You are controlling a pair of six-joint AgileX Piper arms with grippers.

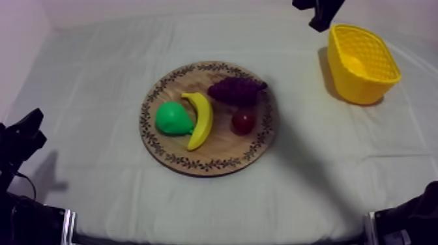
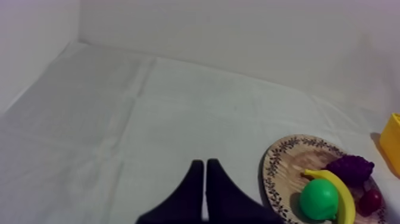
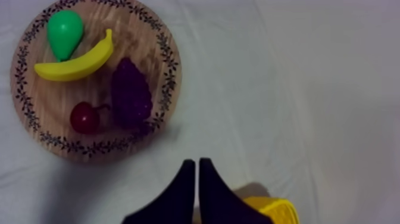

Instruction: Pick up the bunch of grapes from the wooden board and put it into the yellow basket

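Pick not yet begun: the knobbly purple bunch of grapes lies at 1 o'clock on the round wooden board with its leaf-patterned rim, a glossy small red fruit at 3 o'clock and a smooth banana at centre. The right gripper, fingers pressed together on nothing, hangs by the lattice-walled yellow basket out at 2 o'clock; it likely must open and drop over the bunch. The left gripper rests closed, empty

pear: green, leftmost fruit
banana: yellow, touching the pear's right side
small red fruit: right of the banana, apart
cloth: grey-white
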